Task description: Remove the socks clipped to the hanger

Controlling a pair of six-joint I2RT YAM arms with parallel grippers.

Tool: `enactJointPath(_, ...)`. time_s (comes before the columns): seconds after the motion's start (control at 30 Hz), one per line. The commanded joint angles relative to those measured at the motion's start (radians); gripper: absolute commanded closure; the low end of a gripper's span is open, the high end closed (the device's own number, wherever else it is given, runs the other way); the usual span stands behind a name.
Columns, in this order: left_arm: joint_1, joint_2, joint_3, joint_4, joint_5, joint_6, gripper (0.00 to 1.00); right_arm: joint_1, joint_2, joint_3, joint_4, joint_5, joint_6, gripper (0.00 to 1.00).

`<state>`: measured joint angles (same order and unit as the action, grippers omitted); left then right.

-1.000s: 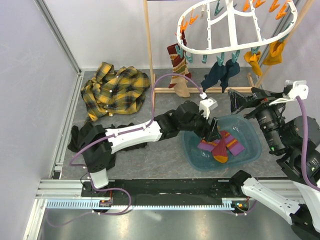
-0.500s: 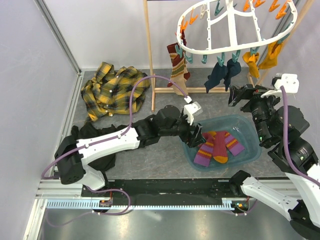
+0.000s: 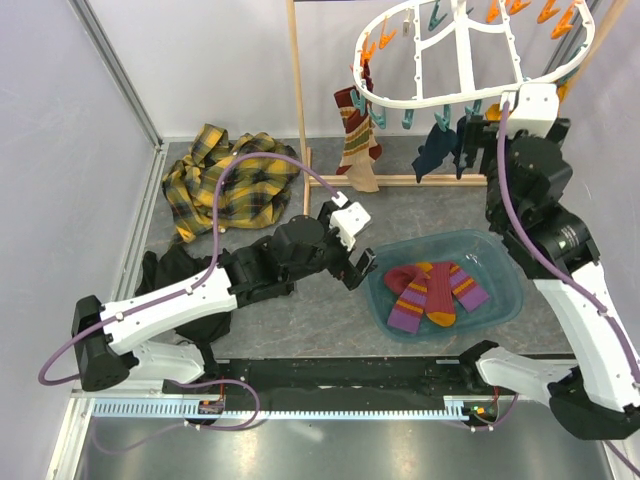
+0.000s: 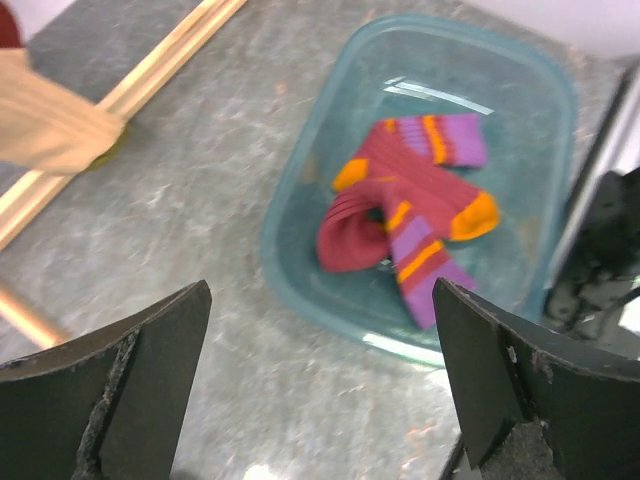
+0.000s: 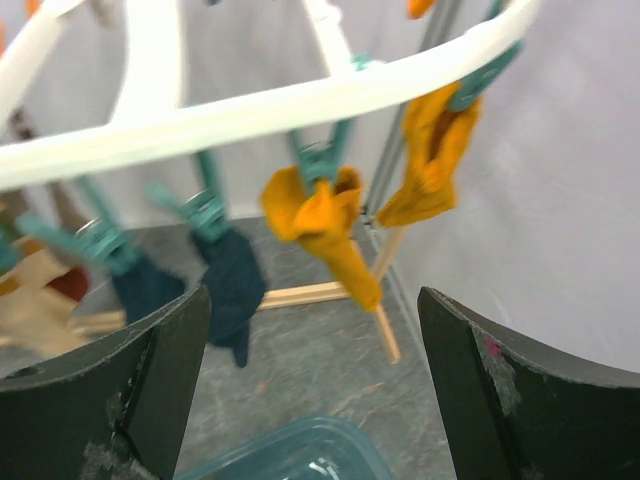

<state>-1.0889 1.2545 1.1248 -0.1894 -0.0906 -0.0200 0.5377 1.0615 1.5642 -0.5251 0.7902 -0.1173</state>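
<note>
Left jaws, apart, backed off striped socks (image 4: 405,205) in basin (image 4: 298,262); right jaws, apart, moved level below blurred mustard socks (image 5: 320,215); hanger (image 5: 250,115) cropped.

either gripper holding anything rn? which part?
Nothing is held. The left gripper is open by the tub, where the striped socks lie loose. The right gripper is open near a mustard sock clipped to the hanger, not touching it.

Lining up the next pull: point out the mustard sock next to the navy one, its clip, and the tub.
mustard sock (image 5: 318,215), right wrist view, on its bunched middle.
teal clip (image 5: 318,158), right wrist view, on its body just above the sock.
tub (image 4: 292,200), left wrist view, on its left wall.
</note>
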Motion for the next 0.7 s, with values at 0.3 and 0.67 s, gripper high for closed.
enactJointPath(0.3, -0.012, -0.093, -0.053, 0.002, -0.06, 0.084, 0.01, -0.53, 0.097, 0.129, -0.042, -0.618, 0.057, 0.09)
enactJointPath(0.67, -0.016, -0.084, -0.056, 0.01, -0.07, 0.088, 0.01, -0.731, 0.146, 0.017, 0.008, -1.057, 0.065, 0.21)
